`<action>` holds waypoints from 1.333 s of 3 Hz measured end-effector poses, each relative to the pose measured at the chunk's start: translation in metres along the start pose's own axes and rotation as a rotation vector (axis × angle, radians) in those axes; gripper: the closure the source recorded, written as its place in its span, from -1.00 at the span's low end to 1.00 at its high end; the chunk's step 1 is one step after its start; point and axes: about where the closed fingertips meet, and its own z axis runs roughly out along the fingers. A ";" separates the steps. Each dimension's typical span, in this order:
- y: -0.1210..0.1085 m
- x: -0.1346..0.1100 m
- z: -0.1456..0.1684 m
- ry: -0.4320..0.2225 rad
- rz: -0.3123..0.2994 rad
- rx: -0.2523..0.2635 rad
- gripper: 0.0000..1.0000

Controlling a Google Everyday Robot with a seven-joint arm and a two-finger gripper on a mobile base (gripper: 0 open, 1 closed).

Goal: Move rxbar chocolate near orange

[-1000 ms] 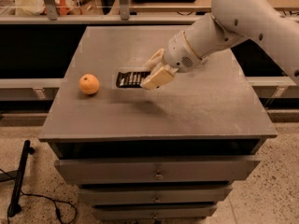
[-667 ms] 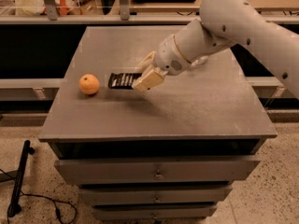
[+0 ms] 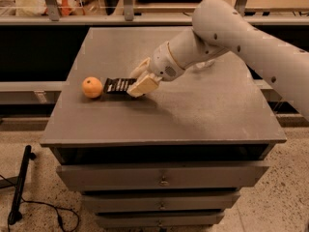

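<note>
Over the cabinet top (image 3: 207,115) we saw the gripper (image 3: 133,84) pinching one end of the rxbar chocolate (image 3: 116,85), the other beside the orange (image 3: 92,87)

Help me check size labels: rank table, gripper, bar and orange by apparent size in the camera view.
1. Table.
2. Gripper, low over the table, shut on the bar's end.
3. Bar and orange: too close to rank. The bar looks slightly longer, but its end is hidden in the gripper.
</note>
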 end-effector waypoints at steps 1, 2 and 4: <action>0.000 0.000 0.004 -0.014 -0.006 -0.024 0.94; 0.000 0.000 0.006 -0.022 -0.012 -0.042 0.61; -0.002 0.000 0.008 -0.016 -0.017 -0.055 -0.31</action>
